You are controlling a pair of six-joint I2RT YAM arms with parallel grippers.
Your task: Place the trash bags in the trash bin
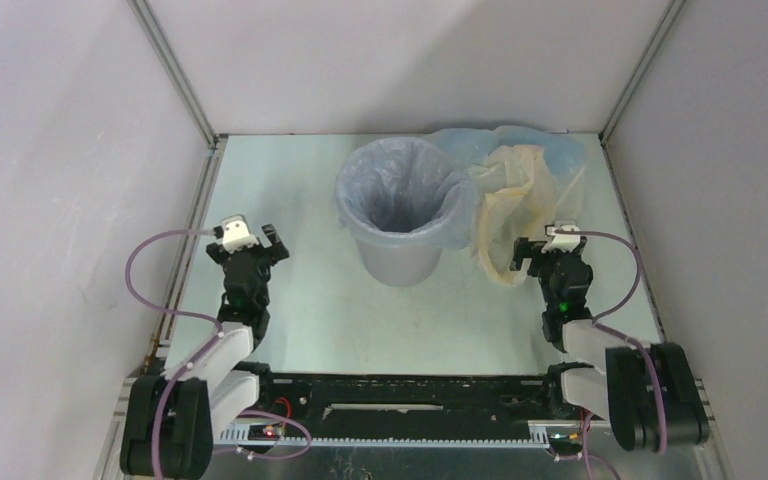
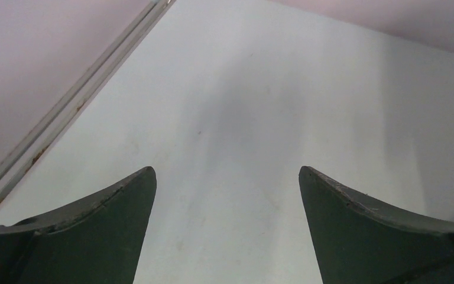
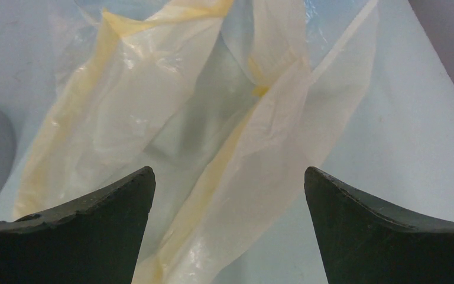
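Observation:
The light grey round trash bin (image 1: 397,262) stands upright mid-table, lined with a pale blue-grey trash bag (image 1: 400,180) folded over its rim. Right of the bin a cream-yellow trash bag (image 1: 515,195) lies crumpled on the table, with a pale blue trash bag (image 1: 560,150) under and behind it. My right gripper (image 1: 548,248) hovers open at the cream bag's near edge. The right wrist view shows the cream bag (image 3: 224,154) spread below and between the wide-apart fingers of the right gripper (image 3: 229,177), nothing pinched. Left of the bin, my left gripper (image 1: 250,240) is open over bare table (image 2: 230,118).
Pale enclosure walls with metal corner rails (image 1: 175,70) close off the table on the left, back and right. A rail runs along the table's left edge (image 2: 65,112). The arm bases and a black mounting bar (image 1: 410,385) sit at the near edge.

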